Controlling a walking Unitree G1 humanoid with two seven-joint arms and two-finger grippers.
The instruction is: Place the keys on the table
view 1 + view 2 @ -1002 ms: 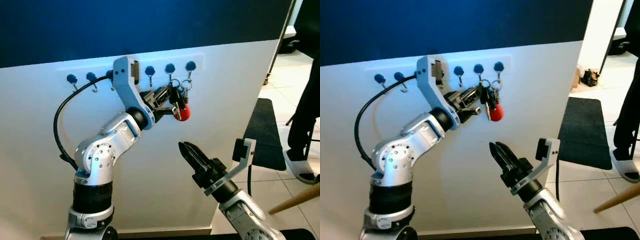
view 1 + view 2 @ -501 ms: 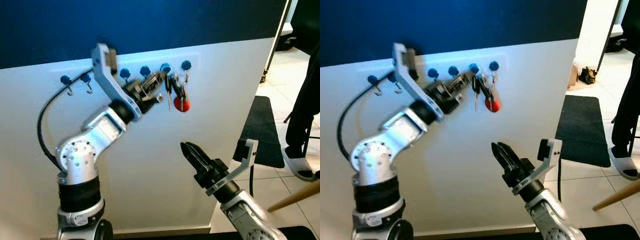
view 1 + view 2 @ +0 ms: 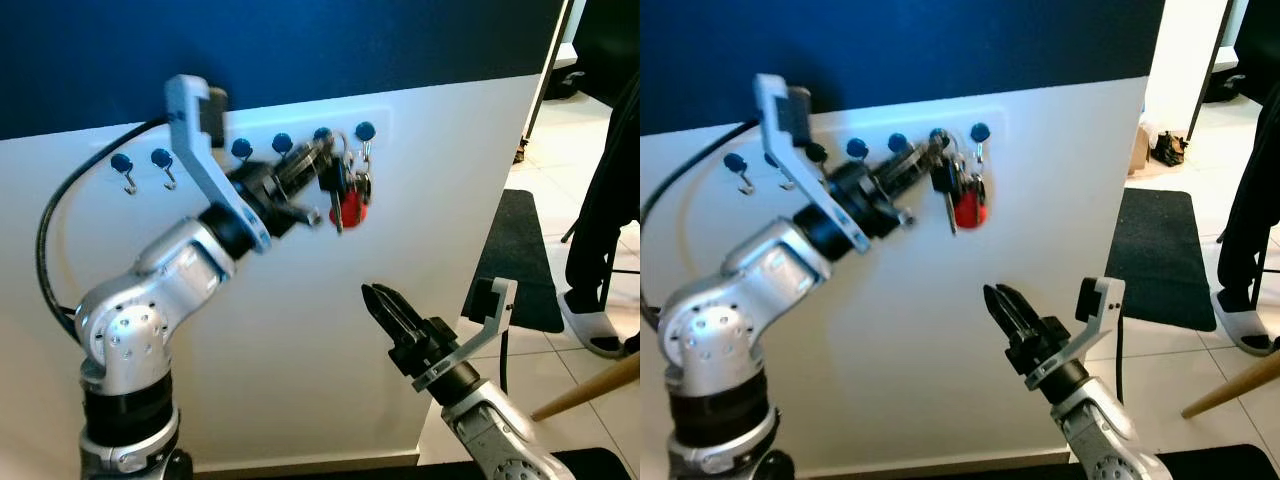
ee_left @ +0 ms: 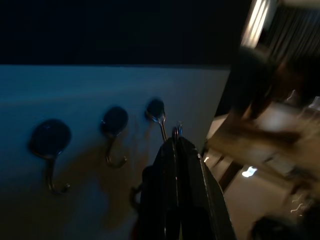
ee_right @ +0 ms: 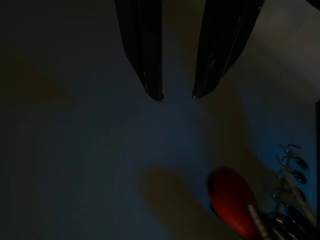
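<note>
The keys (image 3: 343, 190) are a bunch with a red fob (image 3: 349, 211). They hang against the white wall panel, just under the right-hand blue hooks (image 3: 322, 136). My left gripper (image 3: 322, 157) is raised to the hook row and shut on the key ring. In the left wrist view its closed fingers (image 4: 176, 150) pinch the ring right below a hook (image 4: 156, 111). Whether the ring still touches a hook I cannot tell. My right gripper (image 3: 379, 301) hovers lower, in front of the wall. It is open, with nothing between its fingers (image 5: 145, 55), and the red fob (image 5: 232, 200) shows beyond them.
A row of blue-capped hooks (image 3: 163, 160) runs along the white panel (image 3: 300, 330) under a dark blue wall. A black mat (image 3: 520, 260) lies on the tiled floor at the right. A person's leg and slipper (image 3: 590, 320) and a wooden leg (image 3: 590, 392) are there too.
My left arm's elbow has swung out to the left while its gripper stays at the hooks with the keys. The view has shifted a little. The right gripper has stayed put.
</note>
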